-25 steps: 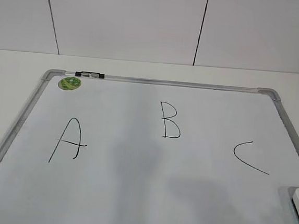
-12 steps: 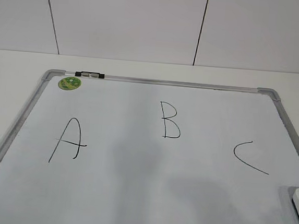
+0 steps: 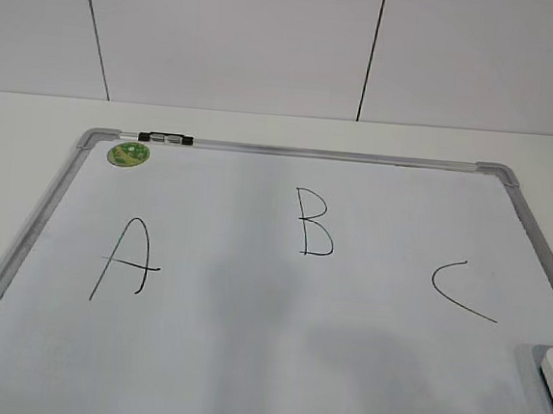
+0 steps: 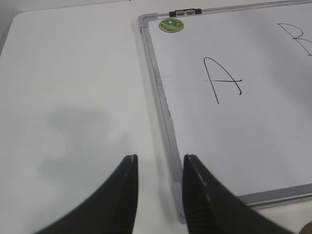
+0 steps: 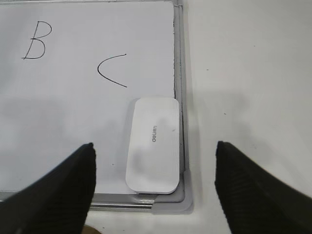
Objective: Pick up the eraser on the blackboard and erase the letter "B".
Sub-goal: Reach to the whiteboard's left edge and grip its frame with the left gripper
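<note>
Only right wrist view — whole eraser (image 5: 153,145) between wide-spread right pincer (image 5: 155,187) fingers.

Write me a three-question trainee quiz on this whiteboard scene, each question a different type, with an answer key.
1. True or false: the eraser lies on the whiteboard near a corner, beside the frame.
2. Multiple choice: which letter sits closest to the round green sticker? a) the black "A" b) the letter "B" c) the curved black "C"
3. Fill in: the right gripper hangs above the eraser with its jaws ____.

Key:
1. True
2. a
3. open, wide apart and not touching the eraser
</note>
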`<state>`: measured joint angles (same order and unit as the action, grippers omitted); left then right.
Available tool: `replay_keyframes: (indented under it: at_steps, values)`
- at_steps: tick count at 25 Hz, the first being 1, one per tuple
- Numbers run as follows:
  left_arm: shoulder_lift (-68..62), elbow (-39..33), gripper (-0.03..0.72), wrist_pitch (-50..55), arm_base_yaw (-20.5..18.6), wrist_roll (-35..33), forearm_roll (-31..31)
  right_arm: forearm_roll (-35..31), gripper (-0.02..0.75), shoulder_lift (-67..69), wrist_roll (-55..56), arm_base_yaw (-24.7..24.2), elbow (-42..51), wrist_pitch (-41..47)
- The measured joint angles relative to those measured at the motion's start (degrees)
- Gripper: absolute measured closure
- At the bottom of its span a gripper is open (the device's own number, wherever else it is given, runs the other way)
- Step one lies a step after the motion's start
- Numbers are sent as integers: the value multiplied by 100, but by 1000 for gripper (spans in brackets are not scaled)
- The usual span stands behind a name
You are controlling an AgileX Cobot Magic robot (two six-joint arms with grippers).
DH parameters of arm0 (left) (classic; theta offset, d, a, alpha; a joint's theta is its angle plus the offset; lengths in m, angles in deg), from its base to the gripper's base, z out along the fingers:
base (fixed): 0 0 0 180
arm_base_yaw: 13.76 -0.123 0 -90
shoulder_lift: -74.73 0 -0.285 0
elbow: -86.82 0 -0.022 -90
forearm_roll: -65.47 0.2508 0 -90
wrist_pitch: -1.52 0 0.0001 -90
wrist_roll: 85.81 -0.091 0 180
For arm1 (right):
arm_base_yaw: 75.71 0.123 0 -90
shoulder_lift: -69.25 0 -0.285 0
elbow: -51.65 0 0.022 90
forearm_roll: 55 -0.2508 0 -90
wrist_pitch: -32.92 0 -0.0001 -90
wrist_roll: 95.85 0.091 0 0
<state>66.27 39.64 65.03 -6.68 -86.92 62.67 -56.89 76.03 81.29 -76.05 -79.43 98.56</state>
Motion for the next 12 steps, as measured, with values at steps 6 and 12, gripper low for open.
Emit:
replay_keyframes:
  at_steps: [6,12]
  values:
    - [-377,29,452,67,0,0,0,-9,154,337,172,0,-74,131]
    - [-1561,479,451,384,0,0,0,-41,154,1316,209,0,-291,252]
